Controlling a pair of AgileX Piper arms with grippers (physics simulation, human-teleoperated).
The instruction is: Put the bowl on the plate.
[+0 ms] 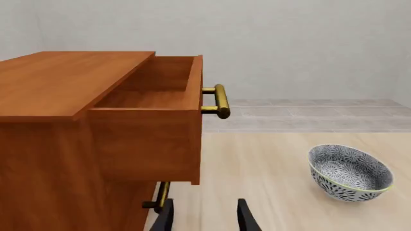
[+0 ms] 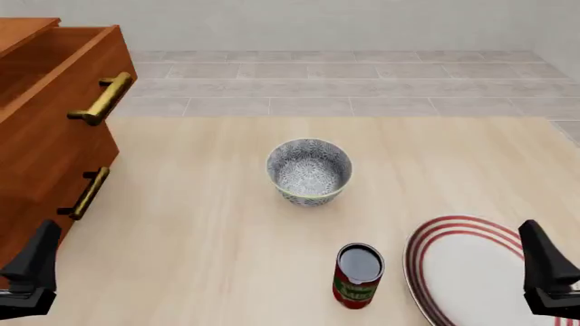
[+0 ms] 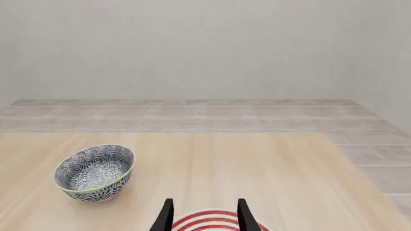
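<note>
From my front view the cabinet (image 2: 50, 129) fills nine o'clock, the plate (image 2: 471, 272) lies at five, the bowl (image 2: 309, 171) stands centred, and only here the can (image 2: 359, 275) shows; left gripper (image 1: 204, 216) and right gripper (image 3: 204, 215) gape, empty.

The table (image 2: 217, 224) is pale wood with a faint grain and a matt finish. At far left, the cabinet (image 2: 37, 156) is warm reddish-brown wood, smooth, with glossy brass-like metal handles (image 2: 102, 99). The bowl (image 2: 309, 171) looks like glazed ceramic, as does the smooth white plate (image 2: 471, 272). The can (image 2: 358, 276) has a papery red-and-green label.
</note>
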